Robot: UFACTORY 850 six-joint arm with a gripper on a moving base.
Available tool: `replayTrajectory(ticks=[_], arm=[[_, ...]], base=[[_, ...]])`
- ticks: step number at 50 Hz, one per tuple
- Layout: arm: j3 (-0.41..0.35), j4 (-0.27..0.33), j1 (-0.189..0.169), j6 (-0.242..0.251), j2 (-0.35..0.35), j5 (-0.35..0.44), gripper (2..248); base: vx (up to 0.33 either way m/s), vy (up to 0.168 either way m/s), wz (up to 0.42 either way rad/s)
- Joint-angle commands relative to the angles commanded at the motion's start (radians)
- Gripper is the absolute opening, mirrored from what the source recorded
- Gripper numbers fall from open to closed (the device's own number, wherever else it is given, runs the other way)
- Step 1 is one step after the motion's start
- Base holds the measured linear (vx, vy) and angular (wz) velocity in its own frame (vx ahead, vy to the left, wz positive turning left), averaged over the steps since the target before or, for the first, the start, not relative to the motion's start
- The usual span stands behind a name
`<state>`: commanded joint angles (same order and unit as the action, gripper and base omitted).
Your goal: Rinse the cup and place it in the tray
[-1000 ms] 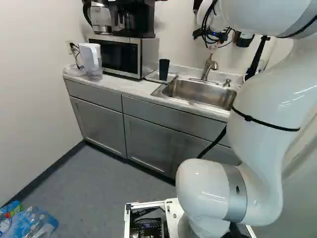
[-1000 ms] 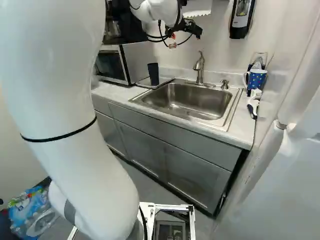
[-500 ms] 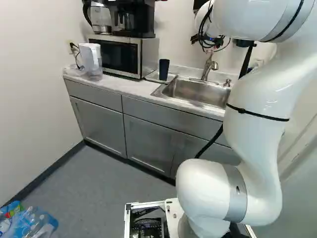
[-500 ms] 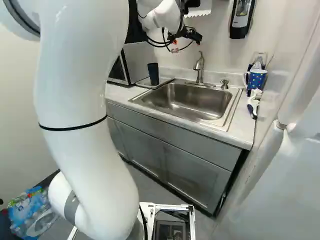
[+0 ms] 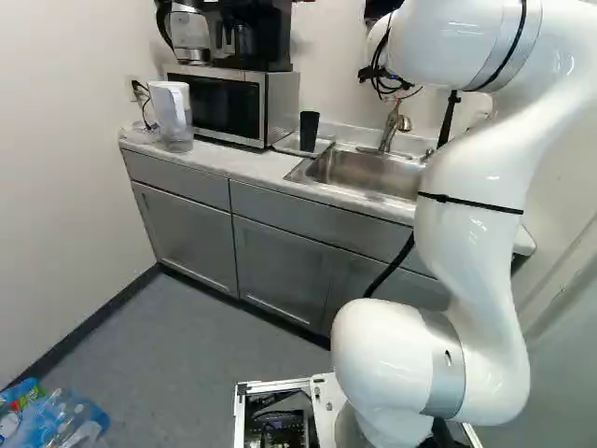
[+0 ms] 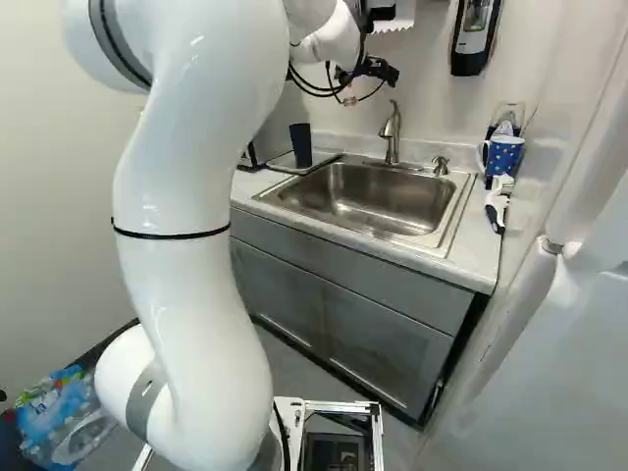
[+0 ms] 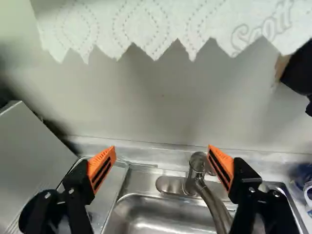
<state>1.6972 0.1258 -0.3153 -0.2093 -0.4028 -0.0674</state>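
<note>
The gripper [image 6: 377, 69] hangs high in front of the wall behind the sink [image 6: 368, 201], partly hidden by its own arm. In the wrist view the gripper [image 7: 162, 147] stands open, its orange pads wide apart with nothing between them. A curved metal faucet [image 7: 210, 197] lies ahead, nearer one finger. A dark, tall cup [image 5: 309, 131] stands upright on the tray [image 5: 291, 147] beside the sink; the right base view shows the same cup [image 6: 301, 145]. Across the sink, a blue dotted mug [image 6: 504, 153] stands near the wall.
A microwave [image 5: 222, 105] with a coffee maker [image 5: 244, 37] on it adjoins the tray. Beyond it is a water pitcher [image 5: 171, 114]. Paper towel [image 7: 161, 24] hangs above the faucet. A soap pump [image 6: 441, 165] and a brush [image 6: 497, 204] are at the sink's other side.
My upper arm has swung leftward in the left base view and rightward in the right base view. The gripper has lowered slightly there. The base and the cup have stayed put.
</note>
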Motion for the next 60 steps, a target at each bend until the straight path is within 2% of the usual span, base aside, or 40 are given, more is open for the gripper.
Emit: replayTrajectory(ticks=[16,60], arm=[[0.042,0.0,-0.007,0.0,-0.035,0.0,247],[0.02,0.0,-0.007,0.0,-0.043,0.0,247]], base=[[0.0,0.0,0.0],[0.0,0.0,0.0]])
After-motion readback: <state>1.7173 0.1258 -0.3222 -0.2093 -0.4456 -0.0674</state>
